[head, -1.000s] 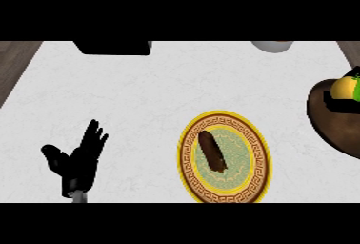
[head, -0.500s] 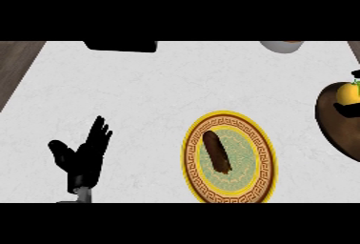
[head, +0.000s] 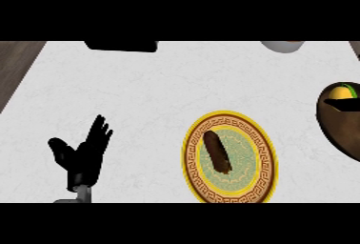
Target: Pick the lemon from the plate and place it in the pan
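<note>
The lemon [head: 343, 90], yellow with a green patch, shows at the right edge inside the brown pan [head: 336, 127]. A black shape [head: 348, 106] lies just under it; it looks like part of my right hand, mostly cut off by the view's edge. The yellow-rimmed patterned plate [head: 194, 157] sits at centre right and carries only a long brown item [head: 218, 151]. My left hand [head: 83, 155] rests open at the lower left, fingers up, well apart from the plate.
A dark object [head: 121, 45] stands at the counter's far edge, and a pale round vessel [head: 283, 45] at the far right. The counter's left edge meets brown wood [head: 15, 66].
The pan has slid slightly toward the right edge of the view, so less of it shows. The left hand sits a little further right. The plate has barely moved.
</note>
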Motion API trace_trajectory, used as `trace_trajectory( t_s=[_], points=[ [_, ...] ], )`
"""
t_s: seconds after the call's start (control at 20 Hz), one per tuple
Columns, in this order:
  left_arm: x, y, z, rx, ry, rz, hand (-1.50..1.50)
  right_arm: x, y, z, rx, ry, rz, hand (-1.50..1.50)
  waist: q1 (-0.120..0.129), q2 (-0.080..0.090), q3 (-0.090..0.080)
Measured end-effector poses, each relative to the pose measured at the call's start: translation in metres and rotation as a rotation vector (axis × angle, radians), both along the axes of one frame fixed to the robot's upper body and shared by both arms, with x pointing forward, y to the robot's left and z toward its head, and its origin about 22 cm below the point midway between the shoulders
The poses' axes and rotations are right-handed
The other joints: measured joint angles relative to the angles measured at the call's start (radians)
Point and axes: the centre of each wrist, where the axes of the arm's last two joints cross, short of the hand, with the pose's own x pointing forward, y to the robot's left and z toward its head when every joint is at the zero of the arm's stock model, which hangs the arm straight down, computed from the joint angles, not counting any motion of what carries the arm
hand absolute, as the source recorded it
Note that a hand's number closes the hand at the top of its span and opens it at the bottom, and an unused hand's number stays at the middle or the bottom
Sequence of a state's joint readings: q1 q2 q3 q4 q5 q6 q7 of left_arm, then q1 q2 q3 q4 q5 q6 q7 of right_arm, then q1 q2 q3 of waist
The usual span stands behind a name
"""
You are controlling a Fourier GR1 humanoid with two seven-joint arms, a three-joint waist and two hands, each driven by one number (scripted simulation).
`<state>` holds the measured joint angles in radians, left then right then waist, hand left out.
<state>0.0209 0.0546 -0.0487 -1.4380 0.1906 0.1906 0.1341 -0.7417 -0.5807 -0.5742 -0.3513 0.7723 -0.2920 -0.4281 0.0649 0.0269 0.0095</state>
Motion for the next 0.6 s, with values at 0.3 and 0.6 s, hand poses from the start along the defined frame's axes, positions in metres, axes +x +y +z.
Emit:
trace_trajectory(
  t_s=[0.3,0.6],
  points=[
    [-0.003,0.003,-0.001,0.000,-0.002,0.013,0.00,-0.008,-0.020,0.009,0.313,-0.150,0.063,-1.50,-0.016,-0.005,0.000],
    [-0.006,0.009,0.000,0.001,0.007,0.019,0.00,-0.045,-0.066,0.012,0.556,-0.218,0.138,-1.50,-0.031,-0.009,-0.002]
  ],
)
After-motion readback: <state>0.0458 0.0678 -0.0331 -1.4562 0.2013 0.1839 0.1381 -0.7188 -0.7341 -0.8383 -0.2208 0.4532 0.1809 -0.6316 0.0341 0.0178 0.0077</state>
